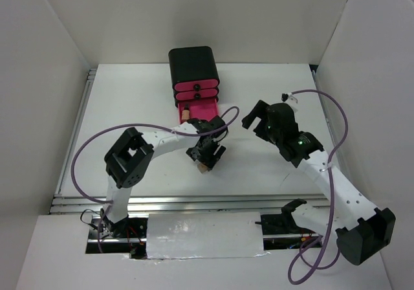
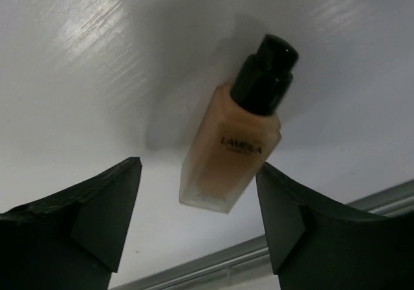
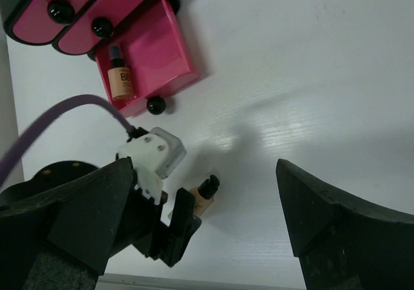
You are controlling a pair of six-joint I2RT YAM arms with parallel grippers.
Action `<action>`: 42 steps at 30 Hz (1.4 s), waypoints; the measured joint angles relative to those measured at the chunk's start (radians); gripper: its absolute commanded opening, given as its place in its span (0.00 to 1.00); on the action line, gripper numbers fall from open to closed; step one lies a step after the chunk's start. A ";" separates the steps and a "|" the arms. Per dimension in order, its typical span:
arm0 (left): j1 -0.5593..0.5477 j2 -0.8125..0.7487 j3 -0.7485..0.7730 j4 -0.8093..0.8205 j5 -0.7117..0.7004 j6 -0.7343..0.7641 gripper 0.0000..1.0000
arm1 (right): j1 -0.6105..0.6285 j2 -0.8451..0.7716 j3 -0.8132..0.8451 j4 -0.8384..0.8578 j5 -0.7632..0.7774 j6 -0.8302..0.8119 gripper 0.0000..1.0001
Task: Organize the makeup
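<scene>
Foundation bottle (image 2: 226, 157), beige with a black cap, lay on its side on the white table (image 1: 129, 109), a little in front of the drawer box. The left gripper (image 2: 197, 173) hung directly over it with its jaws apart. One of the black fingers (image 2: 97, 219) stood on each side of the bottle's lower end. A strip of table showed between the bottle and one finger, while the other finger sat just beside its corner. Nothing was clamped. The right gripper (image 3: 206, 167) was spread wide above bare table to the right and held nothing.

A second bottle (image 3: 121, 78), smaller and also dark-capped, lay inside the pulled-out bottom drawer (image 3: 162, 50) of the black box (image 1: 193, 63). The two pink drawers above it were closed. The box stood at the far middle of the table, against plain white walls (image 1: 52, 44) that enclosed three sides. A metal rail (image 2: 259, 251) ran along the near edge, and a purple cable (image 3: 65, 112) looped from the left arm.

From above, the left gripper covered nearly all of the foundation bottle, leaving only its pale end visible. The larger word printed on the bottle was hard to make out, and the line below it was too small to read. Both wrist views cut off their own fingers at the lower edge.
</scene>
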 measured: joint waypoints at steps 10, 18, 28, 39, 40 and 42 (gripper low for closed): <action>-0.001 0.045 0.018 0.018 -0.029 0.032 0.08 | -0.005 -0.076 0.021 -0.064 0.037 -0.023 1.00; 0.005 0.042 0.204 -0.007 -0.145 -0.011 0.00 | -0.068 -0.107 0.135 -0.097 0.029 -0.021 1.00; 0.132 0.043 0.403 0.072 -0.323 -0.123 0.00 | -0.095 -0.097 0.262 -0.121 -0.079 -0.021 1.00; 0.183 0.137 0.390 0.182 -0.366 -0.145 0.00 | -0.097 -0.097 0.296 -0.138 -0.125 -0.035 1.00; 0.183 0.144 0.384 0.192 -0.364 -0.146 0.00 | -0.097 -0.097 0.297 -0.138 -0.126 -0.037 1.00; 0.183 0.154 0.364 0.211 -0.360 -0.150 0.00 | -0.097 -0.097 0.299 -0.138 -0.133 -0.039 1.00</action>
